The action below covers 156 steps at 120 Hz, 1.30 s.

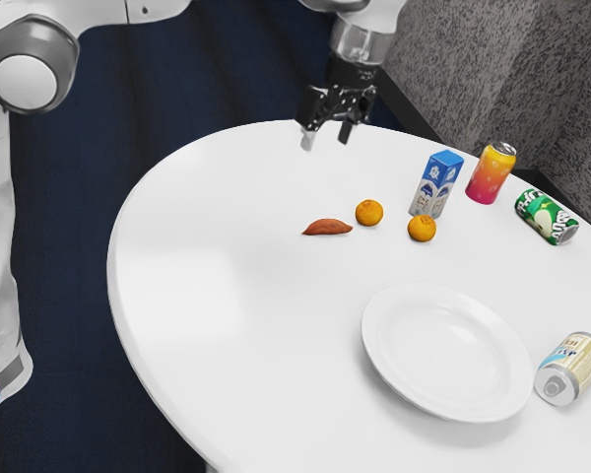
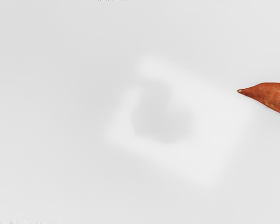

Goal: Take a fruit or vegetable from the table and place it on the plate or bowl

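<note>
My pincer (image 1: 325, 138) hangs wide open and empty above the surface (image 1: 207, 286), so I judge the approach is the step in hand. In the exterior view the sweet potato (image 1: 327, 228) lies at six o'clock from it, with the plate (image 1: 394, 345) at five o'clock beyond. Next I need to centre over the potato and descend.

It looks like a plain dining corner of a home, rendered in a simulator: a round white table (image 1: 227, 296) carries a white plate (image 1: 446, 352), a blue-and-white carton (image 1: 436, 183), 3 drink cans (image 1: 491, 172) (image 1: 547, 217) (image 1: 571, 367), 2 oranges (image 1: 369, 212) (image 1: 422, 228) and a sweet potato (image 1: 327, 228). The floor (image 1: 177, 89) is dark blue, and a rough grey wall (image 1: 512, 59) stands behind the table's far edge
</note>
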{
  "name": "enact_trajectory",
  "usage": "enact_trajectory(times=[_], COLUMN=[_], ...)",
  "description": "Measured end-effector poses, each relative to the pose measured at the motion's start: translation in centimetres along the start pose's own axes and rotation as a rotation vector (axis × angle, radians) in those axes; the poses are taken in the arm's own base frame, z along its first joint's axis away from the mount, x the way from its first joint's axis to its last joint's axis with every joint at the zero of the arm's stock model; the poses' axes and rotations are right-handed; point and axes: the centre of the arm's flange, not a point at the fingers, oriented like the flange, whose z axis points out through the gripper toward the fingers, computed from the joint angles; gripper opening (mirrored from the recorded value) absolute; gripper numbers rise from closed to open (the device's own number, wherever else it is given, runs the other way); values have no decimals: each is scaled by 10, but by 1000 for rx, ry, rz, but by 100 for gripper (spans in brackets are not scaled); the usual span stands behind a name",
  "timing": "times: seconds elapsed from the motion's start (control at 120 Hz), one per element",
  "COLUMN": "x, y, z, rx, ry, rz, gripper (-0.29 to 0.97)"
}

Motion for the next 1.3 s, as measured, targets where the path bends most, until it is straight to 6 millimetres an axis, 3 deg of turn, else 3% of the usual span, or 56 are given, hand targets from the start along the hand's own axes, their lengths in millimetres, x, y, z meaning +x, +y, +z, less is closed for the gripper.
enact_trajectory(times=[0.233, 0.342, 0.417, 0.508, 0.55, 0.717, 0.825, 0.9, 1.025, 1.192, 1.3], x=[12, 9, 15, 82, 100, 107, 143, 153, 148, 93, 79], y=[1, 8, 37, 91, 107, 155, 185, 197, 209, 224, 238], z=[-5, 6, 34, 57, 67, 92, 108, 119, 132, 164, 184], rx=[-2, 19, 52, 64, 65, 9, -16, -22, -38, -60, -94], ry=[-10, 5, 27, 20, 16, -11, -36, -50, -71, -126, -155], rz=[-129, -168, -217, -374, -418, -469, -535, -553, -541, -447, -423], gripper=[68, 68, 68, 68, 68, 68, 68, 68, 68, 68, 68])
